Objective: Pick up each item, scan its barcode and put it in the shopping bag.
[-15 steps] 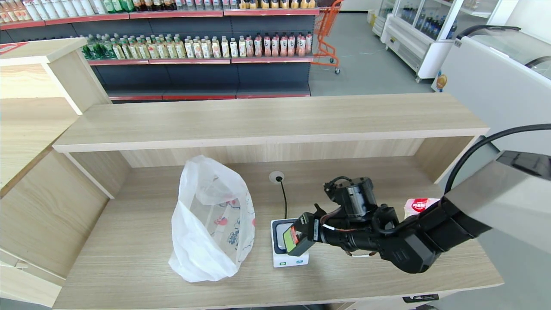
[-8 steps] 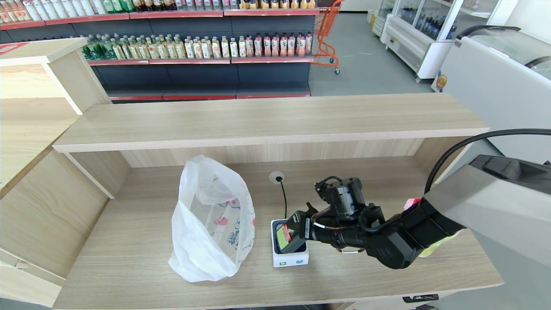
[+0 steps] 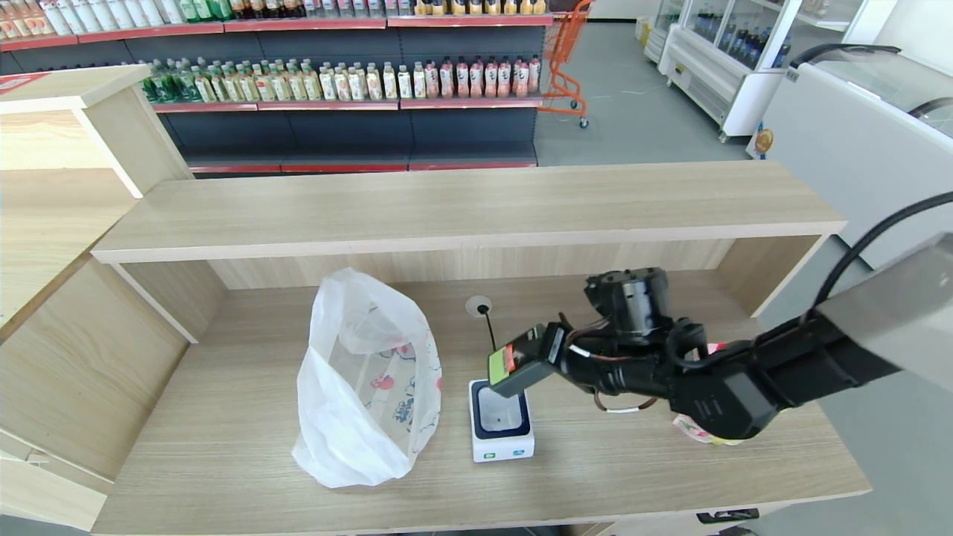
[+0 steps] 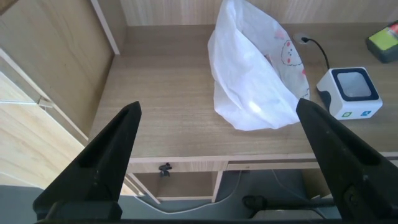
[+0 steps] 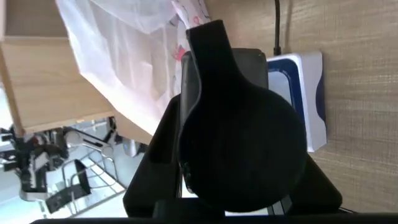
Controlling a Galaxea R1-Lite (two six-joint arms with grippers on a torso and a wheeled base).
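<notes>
The small green-labelled box point(image 3: 506, 366) is held clamped in the right gripper point(image 3: 530, 357), just above the scanner point(image 3: 503, 445), presumably so its barcode can be read. The shopping bag point(image 3: 368, 387) is stood open beside the scanner, ready for the drop. The left gripper point(image 4: 217, 106) is kept spread wide, empty.

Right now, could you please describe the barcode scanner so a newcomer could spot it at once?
On the lower wooden counter, look just right of the white shopping bag, near the green packet held in the right gripper. The barcode scanner is the small white cube there. Its dark-framed glass top and black cable set it apart.
</notes>
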